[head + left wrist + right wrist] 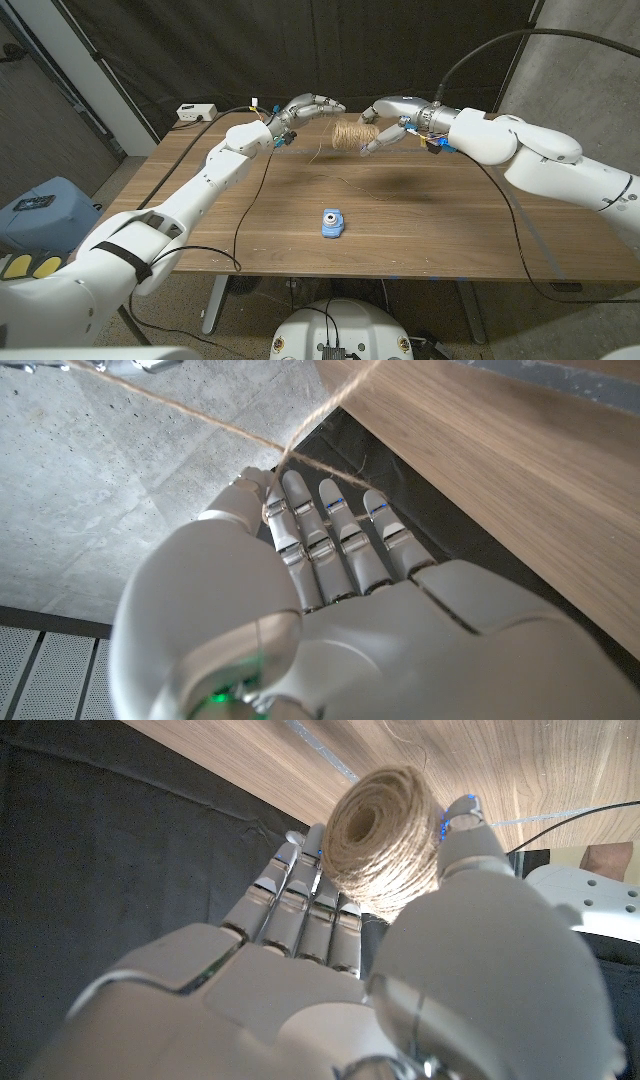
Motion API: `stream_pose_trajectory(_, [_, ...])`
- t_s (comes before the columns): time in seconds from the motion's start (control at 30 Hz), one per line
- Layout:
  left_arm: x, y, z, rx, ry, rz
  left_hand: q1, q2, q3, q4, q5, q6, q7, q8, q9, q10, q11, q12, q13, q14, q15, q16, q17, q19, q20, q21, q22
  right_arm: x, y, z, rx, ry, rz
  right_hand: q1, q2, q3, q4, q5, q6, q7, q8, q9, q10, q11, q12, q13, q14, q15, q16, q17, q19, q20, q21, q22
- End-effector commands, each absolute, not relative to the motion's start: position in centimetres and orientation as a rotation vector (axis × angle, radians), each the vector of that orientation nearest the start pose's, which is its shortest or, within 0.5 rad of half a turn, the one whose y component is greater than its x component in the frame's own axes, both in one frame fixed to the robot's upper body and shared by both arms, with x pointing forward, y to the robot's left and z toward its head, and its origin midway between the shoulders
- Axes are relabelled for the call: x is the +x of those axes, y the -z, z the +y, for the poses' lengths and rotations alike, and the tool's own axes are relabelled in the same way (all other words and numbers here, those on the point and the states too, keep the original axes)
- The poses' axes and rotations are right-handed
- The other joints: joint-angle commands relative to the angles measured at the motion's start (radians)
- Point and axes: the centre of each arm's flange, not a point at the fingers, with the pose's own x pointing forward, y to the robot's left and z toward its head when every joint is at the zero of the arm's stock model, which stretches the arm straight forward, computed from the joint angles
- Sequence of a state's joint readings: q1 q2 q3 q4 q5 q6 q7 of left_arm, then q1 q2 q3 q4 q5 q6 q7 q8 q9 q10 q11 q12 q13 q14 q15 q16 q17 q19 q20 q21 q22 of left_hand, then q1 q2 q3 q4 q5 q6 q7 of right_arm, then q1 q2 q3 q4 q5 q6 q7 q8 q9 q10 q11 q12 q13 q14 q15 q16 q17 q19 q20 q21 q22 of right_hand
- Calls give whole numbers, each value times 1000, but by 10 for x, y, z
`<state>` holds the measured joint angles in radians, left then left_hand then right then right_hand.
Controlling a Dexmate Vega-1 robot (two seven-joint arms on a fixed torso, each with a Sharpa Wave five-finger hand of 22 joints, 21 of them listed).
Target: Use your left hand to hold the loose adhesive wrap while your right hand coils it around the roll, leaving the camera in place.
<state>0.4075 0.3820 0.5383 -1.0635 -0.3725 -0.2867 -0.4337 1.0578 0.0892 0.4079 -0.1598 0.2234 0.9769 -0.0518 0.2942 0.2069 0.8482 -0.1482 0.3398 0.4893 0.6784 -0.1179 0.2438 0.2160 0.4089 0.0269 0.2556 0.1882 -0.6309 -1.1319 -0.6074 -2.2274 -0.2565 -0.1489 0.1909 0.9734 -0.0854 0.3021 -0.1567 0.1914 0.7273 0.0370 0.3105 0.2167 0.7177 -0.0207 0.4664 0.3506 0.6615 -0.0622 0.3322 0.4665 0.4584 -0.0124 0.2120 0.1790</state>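
Tan twine roll [352, 136] gripped in right hand [385, 135], left hand [305, 108] pinching its loose strand [200, 415] above the table's far edge; slack could snag the small blue camera [333, 223].

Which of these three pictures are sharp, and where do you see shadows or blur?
Head view: evenly lit and sharp, with a soft shadow on the table under the twine roll. Left wrist view: the left hand is crisp, the strand slightly soft. Right wrist view: the roll is sharp, the right hand near the lens blurs.
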Motion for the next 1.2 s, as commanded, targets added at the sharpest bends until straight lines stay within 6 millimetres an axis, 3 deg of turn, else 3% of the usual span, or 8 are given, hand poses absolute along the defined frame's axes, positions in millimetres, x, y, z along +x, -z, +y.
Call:
stream_pose_trajectory(0.03, [680,-102,166,424,624,-666,2,8,0,-1,4,-7,-1,-6,5,-2,1,-3,4,-3,-1,-1,5,-3,4,-1,6,466,-120,-172,-1529,-286,-878,65,115,0,7,5,154,-145,7,3,147,-133,4,3,11,-151,0,5,10,1,1,3])
stream_pose_trajectory(0.87, [674,-80,160,395,649,-655,2,9,-2,0,4,-6,0,-7,5,-1,0,-6,8,-4,2,-1,7,-4,6,-2,6,456,-149,-172,-1495,-193,-922,64,116,-2,7,5,156,-143,6,4,145,-131,1,4,12,-150,-1,9,10,0,1,4])
stream_pose_trajectory(1.2, [665,-71,167,377,643,-657,3,8,-2,-1,4,-5,-1,-7,5,0,1,-7,9,-3,2,-3,6,-4,6,-2,6,451,-153,-160,-1509,-195,-936,62,118,-4,9,4,155,-142,5,4,145,-129,1,5,11,-150,-1,12,9,0,1,4])
